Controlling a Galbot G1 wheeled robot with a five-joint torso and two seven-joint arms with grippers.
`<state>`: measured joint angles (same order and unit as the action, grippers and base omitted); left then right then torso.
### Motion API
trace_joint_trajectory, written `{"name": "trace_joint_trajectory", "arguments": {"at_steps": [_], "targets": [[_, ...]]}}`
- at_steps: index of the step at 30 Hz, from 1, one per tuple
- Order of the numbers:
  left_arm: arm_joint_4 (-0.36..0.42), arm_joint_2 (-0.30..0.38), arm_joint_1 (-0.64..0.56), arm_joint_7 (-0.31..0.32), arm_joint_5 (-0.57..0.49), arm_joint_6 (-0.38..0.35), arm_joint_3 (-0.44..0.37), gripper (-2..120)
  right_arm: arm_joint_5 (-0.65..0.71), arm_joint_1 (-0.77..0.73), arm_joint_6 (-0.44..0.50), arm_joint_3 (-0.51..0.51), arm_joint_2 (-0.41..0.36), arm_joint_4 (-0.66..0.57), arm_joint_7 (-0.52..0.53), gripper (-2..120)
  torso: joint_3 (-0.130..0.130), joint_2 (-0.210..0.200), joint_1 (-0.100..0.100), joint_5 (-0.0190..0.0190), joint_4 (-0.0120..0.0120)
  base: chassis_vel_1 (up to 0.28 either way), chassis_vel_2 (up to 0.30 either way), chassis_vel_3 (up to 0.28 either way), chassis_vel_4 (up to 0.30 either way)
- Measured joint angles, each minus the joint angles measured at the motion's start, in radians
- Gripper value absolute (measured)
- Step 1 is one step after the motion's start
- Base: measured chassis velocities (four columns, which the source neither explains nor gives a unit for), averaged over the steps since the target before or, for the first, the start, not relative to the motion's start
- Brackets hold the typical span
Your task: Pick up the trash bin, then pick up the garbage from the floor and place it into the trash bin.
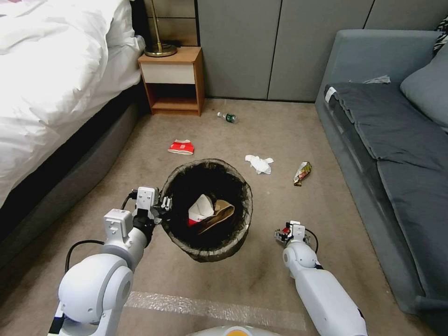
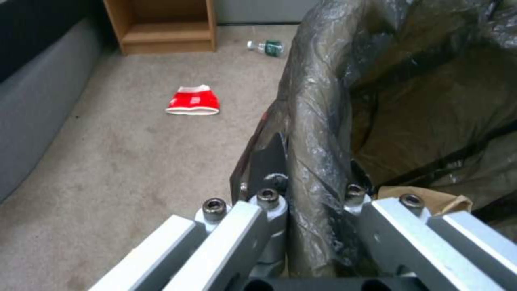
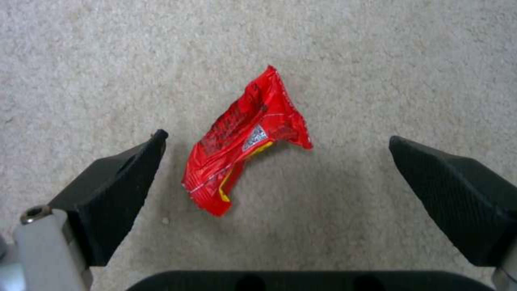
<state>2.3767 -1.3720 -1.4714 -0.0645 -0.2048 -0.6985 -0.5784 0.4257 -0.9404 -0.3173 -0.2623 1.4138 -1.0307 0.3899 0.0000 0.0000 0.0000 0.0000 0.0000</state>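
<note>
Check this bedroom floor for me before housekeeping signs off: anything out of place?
Yes, litter on the beige carpet: a red-and-white carton, a small green-labelled plastic bottle, crumpled white tissue, a crinkled snack wrapper and a red foil packet.

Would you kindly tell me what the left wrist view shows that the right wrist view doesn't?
Left wrist view: the left gripper shut on the lined rim of the trash bin, plus a red-and-white carton, a bottle and a nightstand. Right wrist view: the right gripper open over a red packet. Both: beige carpet.
</note>
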Motion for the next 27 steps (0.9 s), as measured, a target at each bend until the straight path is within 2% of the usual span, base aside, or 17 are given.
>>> {"name": "trace_joint_trajectory", "arguments": {"at_steps": [19, 22, 27], "targets": [[-0.005, -0.001, 0.002, 0.0, 0.001, 0.0, 0.002, 3, -0.006, 0.033, 0.023, 0.002, 0.006, 0.074, -0.02, 100, 0.0, 0.0, 0.0, -0.0001, 0.0, 0.0, 0.0, 0.0, 0.0], [-0.005, 0.0, 0.002, 0.0, 0.001, 0.0, 0.003, 3, -0.007, 0.035, 0.029, 0.002, 0.007, 0.08, -0.026, 96, 0.0, 0.0, 0.0, -0.0001, 0.0, 0.0, 0.0, 0.0, 0.0], [-0.007, 0.001, 0.003, 0.0, 0.002, 0.0, 0.006, 3, -0.007, 0.03, 0.033, 0.002, 0.007, 0.074, -0.04, 81, 0.0, 0.0, 0.0, 0.0, 0.0001, 0.0, 0.0, 0.0, 0.0]]}}
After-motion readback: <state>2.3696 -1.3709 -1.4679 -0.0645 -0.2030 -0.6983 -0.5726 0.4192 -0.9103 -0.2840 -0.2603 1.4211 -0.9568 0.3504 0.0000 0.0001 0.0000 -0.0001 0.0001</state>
